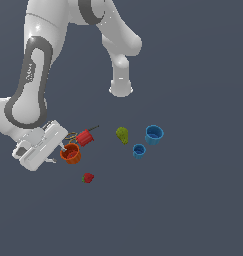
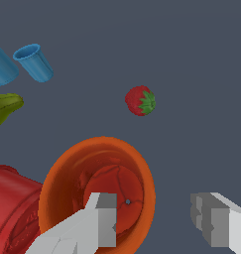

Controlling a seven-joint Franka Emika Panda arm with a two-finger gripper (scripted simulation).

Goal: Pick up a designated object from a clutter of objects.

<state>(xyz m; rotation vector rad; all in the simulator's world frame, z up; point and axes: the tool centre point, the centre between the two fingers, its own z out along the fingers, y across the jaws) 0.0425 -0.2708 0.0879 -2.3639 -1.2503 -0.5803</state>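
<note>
The designated object, a small orange-red cup [image 1: 71, 153], stands upright among the clutter of objects, its mouth facing the wrist camera [image 2: 99, 163]. My gripper [image 1: 58, 154] sits low beside it on the exterior view's left and is open. In the wrist view the gripper [image 2: 159, 221] straddles one side of the cup's rim. One fingertip [image 2: 102, 218] is in front of the cup's mouth and the other [image 2: 216, 218] is outside the rim. Nothing is gripped.
A red cylindrical object [image 1: 84, 137] lies right behind the cup, with small scissors [image 1: 70, 136] beside it. A strawberry [image 1: 88, 177] sits in front. Toward the exterior view's right are a green pear-like lump [image 1: 122, 134] and two blue cups [image 1: 154, 134] [image 1: 139, 150].
</note>
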